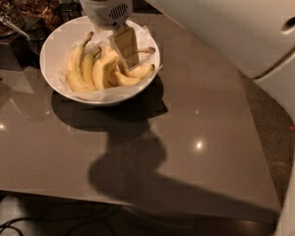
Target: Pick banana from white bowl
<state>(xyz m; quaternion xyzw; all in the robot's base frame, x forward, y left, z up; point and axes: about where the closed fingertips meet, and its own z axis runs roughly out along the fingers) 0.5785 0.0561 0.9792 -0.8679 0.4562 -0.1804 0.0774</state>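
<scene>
The white bowl (pixel 51 45) stands at the table's back left, lined with crinkled white paper and holding several yellow bananas. The banana (pixel 74 68), the longest and most curved, lies along the bowl's left side with its dark stem pointing up and back. My gripper (pixel 124 49) hangs from its white wrist over the right half of the bowl. It hovers above the shorter bananas (pixel 130 75), to the right of the long banana and apart from it. It hides part of the bananas beneath it.
The bowl sits on a glossy grey-brown table (pixel 201 112). Glass jars of dark food (pixel 37 4) and a dark stand (pixel 5 53) crowd the back left corner. My white arm (pixel 221 23) spans the upper right. Cables lie on the floor below the front edge.
</scene>
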